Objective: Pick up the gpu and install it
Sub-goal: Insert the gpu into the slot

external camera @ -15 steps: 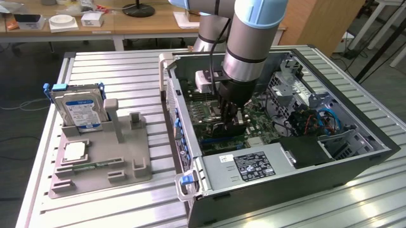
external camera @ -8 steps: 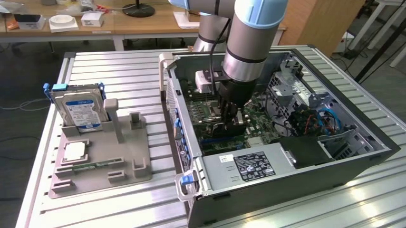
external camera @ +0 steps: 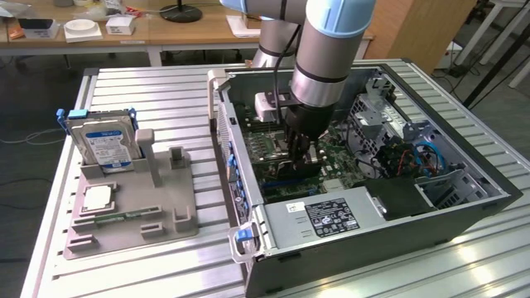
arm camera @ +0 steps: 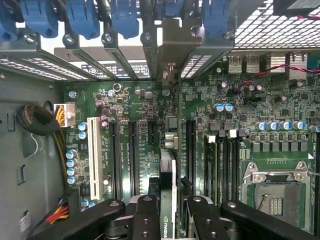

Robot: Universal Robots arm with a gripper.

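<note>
The gripper [external camera: 300,158] is clenched on the gpu [arm camera: 168,190], holding it up on its thin edge right over a long slot in the motherboard [arm camera: 135,100]. I think that keeps the two lined up.

Inspection of the arm [external camera: 329,56] recorded silver-grey tubular sections with light-blue joint caps. A black band ringed the lower end of the tube, and the wrist section beneath it was black. A black cable [external camera: 284,37] ran alongside the tube. A pale grey boxy module [external camera: 269,107] was fixed at the wrist, possibly a camera housing, though the view was unclear. The end effector [arm camera: 169,212] was black, built of jointed link bars [arm camera: 95,217] with round pivot screws, some bright-headed. Its flat inner fingers [arm camera: 146,220] bore small holes.
</note>
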